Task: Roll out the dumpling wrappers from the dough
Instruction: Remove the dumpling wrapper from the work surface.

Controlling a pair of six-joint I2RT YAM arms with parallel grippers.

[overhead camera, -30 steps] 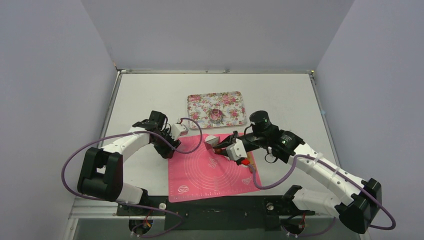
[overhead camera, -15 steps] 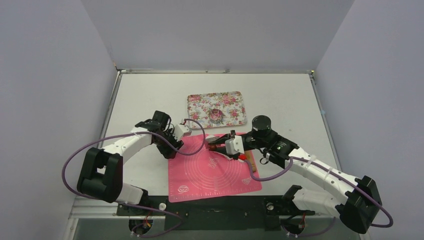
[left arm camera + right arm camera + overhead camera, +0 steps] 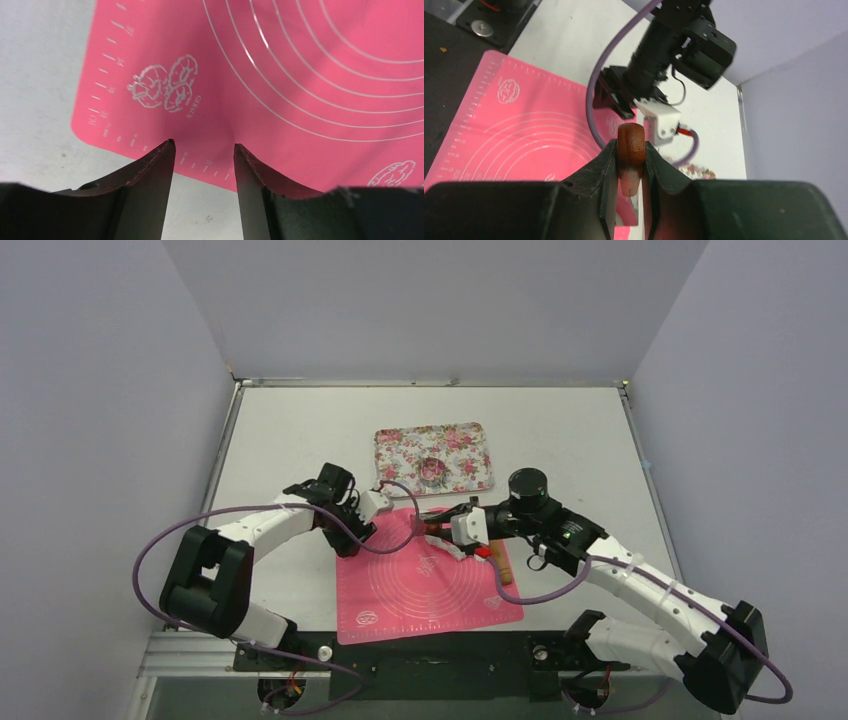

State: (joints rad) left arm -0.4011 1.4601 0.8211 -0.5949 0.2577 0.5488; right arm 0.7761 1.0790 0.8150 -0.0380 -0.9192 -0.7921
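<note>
My right gripper (image 3: 437, 528) hovers over the back edge of the pink mat (image 3: 420, 590), shut on the brown wooden handle of a metal scraper. The rolling pin lies on the right part of the mat. My left gripper (image 3: 352, 540) hangs open over the mat's left edge (image 3: 300, 60), with nothing between its fingers (image 3: 150, 165). I cannot make out the dough; the spot under the right fingers is covered. No dumpling wrappers are in view.
A floral tray (image 3: 400, 445) lies behind the mat with a metal ring cutter (image 3: 432, 470) in it. Both purple cables loop beside the arms. In the right wrist view the left arm (image 3: 664, 55) stands close ahead.
The left gripper has moved right, toward the mat's back-left part. The right gripper has shifted slightly left and back with the scraper still in it.
</note>
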